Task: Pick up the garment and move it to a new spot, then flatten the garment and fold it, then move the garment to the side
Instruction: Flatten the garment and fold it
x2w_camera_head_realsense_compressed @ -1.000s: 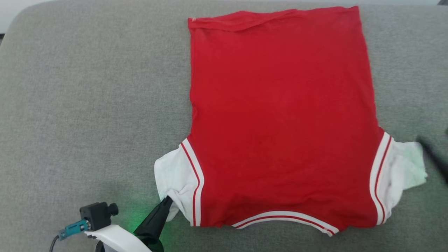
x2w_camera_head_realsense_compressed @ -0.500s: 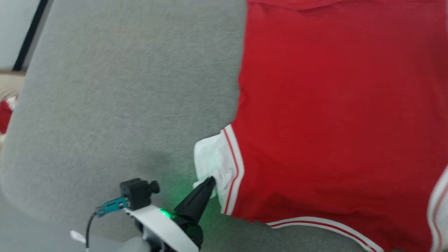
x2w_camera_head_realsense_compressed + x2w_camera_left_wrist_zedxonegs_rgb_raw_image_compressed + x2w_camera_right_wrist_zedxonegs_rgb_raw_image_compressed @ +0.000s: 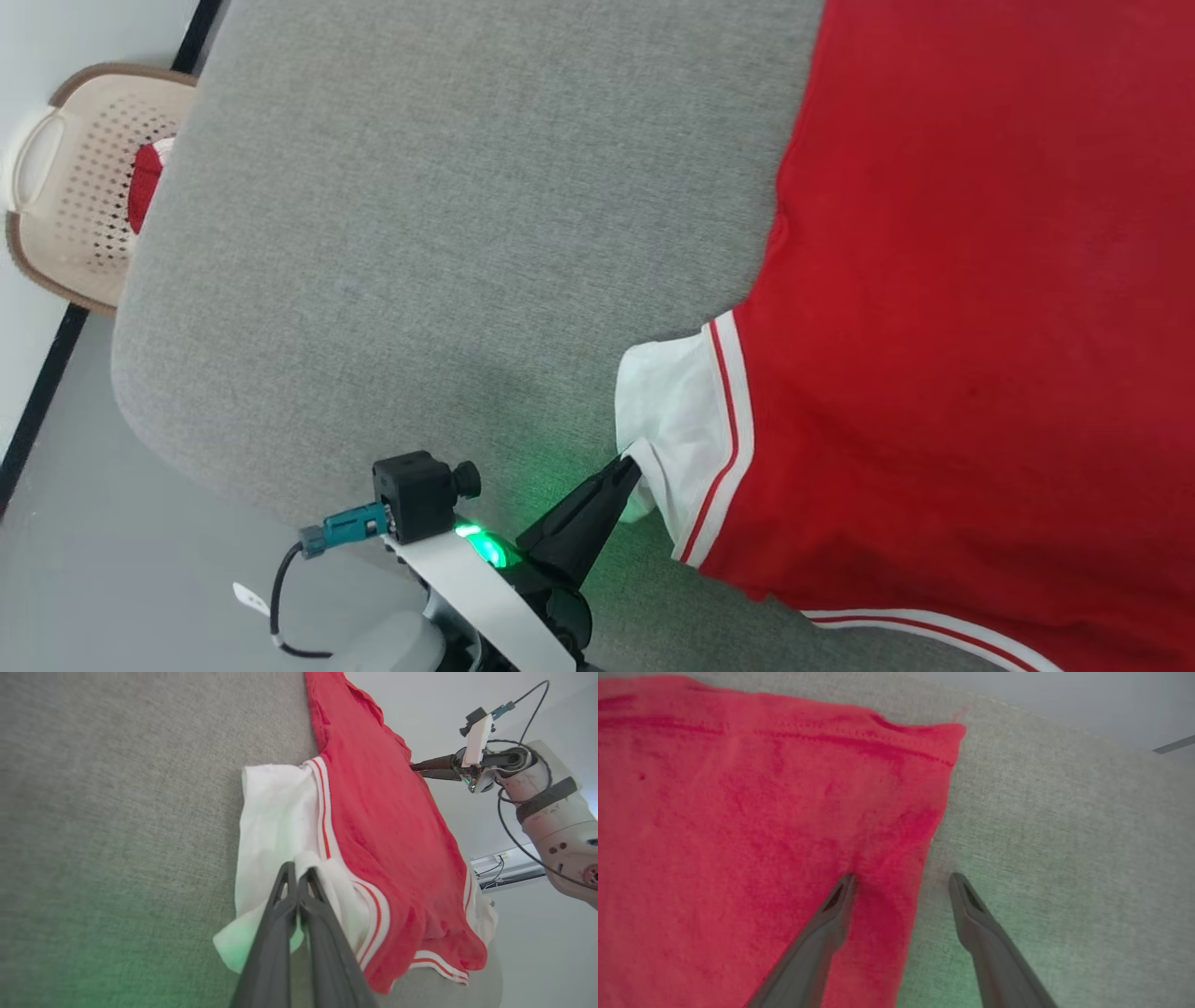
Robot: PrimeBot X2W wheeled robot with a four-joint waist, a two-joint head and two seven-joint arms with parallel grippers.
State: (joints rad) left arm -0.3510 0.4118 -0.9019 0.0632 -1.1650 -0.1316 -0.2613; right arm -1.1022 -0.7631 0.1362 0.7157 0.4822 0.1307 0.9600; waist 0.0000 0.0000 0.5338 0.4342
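Garment: red soft-knit T-shirt [image 3: 980, 280] with white short sleeves and red-and-white stripe trim. It lies spread flat on the pad, neckline trim at the near edge.
Pad: grey upholstered surface [image 3: 420, 233], coarse woven texture, rounded corner.
Sleeve: white [image 3: 677, 411], bunched and lifted where gripped.
Left gripper [image 3: 633, 465]: dark tapered fingers pressed together, pinching the sleeve's edge. A green glow falls on the pad.
Right gripper [image 3: 901, 879]: fingers spread, straddling the shirt's side edge below the stitched hem corner. Contact cannot be told.
Basket: beige perforated plastic [image 3: 75, 177], rounded rim, holding red cloth; seen in the head view.
Right forearm [image 3: 551, 798]: pale casing with black cables; seen in the left wrist view.
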